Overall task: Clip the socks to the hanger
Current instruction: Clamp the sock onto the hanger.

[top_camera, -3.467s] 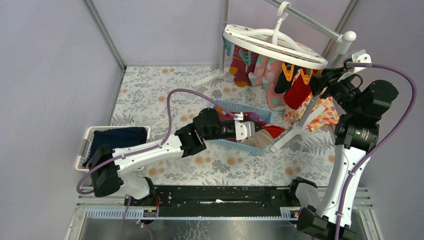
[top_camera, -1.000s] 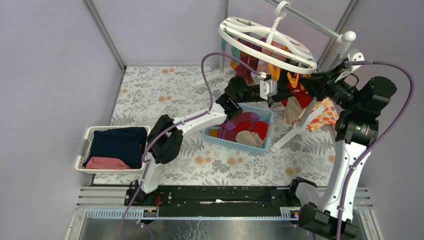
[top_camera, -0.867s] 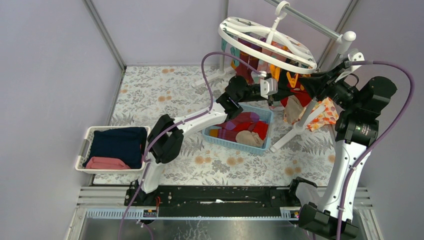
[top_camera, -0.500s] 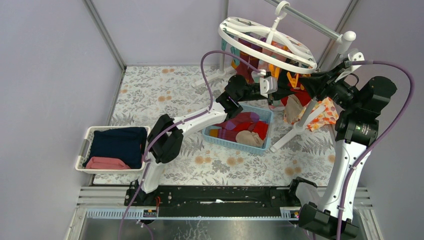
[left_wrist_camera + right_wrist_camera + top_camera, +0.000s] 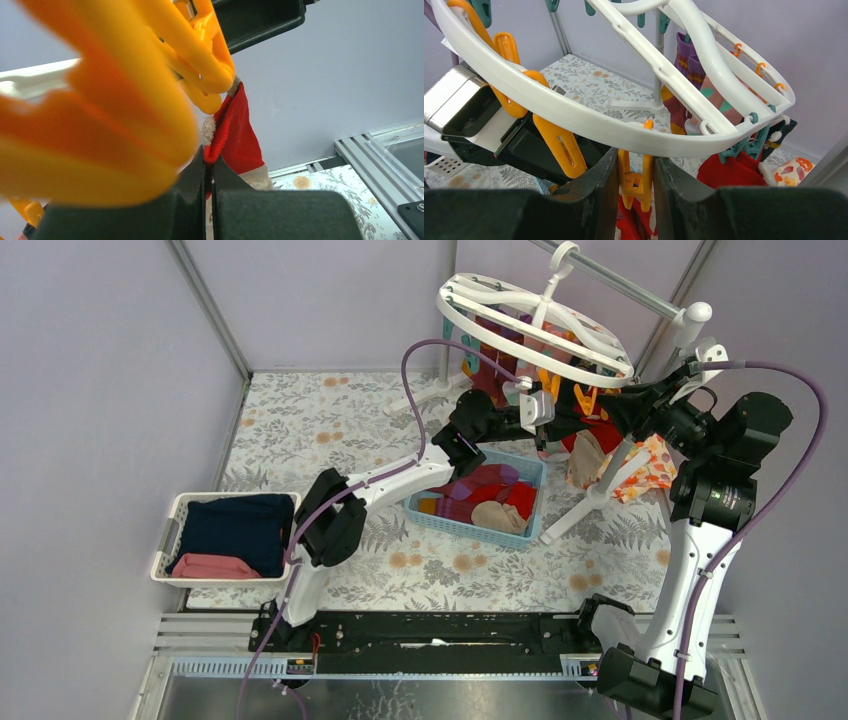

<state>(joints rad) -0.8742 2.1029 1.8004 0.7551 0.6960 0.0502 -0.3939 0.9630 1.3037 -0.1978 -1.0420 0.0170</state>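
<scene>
The left gripper (image 5: 207, 200) pinched a red sock (image 5: 237, 135) just beneath an orange clip (image 5: 645, 172) on the hanger (image 5: 589, 117), far right. The right gripper (image 5: 635, 166) squeezed that clip. Next, it seemed, the cuff needed feeding in before the clip was released.

Close against the left wrist camera, a large orange plastic clip (image 5: 100, 120) is only a blur and covers most of the white plastic oval ring hanger (image 5: 25, 80). The bright red fabric sock (image 5: 237, 135) disappears at its lower end between the left jaws. Its top is tucked behind a slimmer orange clip (image 5: 210, 65), so a bite there cannot be told. The right wrist view shows that clip's lower end whole between the right jaws. From above, their meeting under the ring is too small to read.
</scene>
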